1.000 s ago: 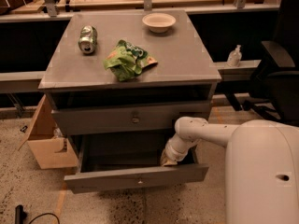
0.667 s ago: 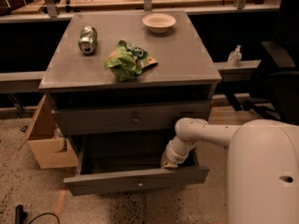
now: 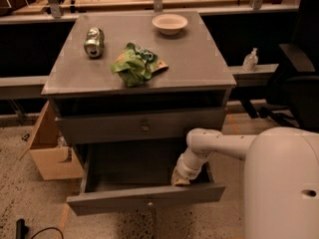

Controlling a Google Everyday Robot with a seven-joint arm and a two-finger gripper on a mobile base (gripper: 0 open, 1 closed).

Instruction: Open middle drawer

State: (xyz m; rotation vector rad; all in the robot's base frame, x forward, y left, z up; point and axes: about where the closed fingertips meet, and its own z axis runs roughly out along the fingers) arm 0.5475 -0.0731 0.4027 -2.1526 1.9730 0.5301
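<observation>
The middle drawer is a wide grey drawer with a small central knob. It stands pulled out toward the camera below the shut upper drawer front, and its dark inside looks empty. My gripper reaches down into the drawer at its right end, just behind the front panel. The white arm comes in from the right. The lowest drawer is hidden under the open one.
On the cabinet top lie a can, a crumpled green bag and a bowl. A cardboard box sits at the left on the floor. A black chair and a small bottle are at the right.
The middle drawer has slid a little further out toward the camera, and my gripper has moved with it, staying behind the front panel.
</observation>
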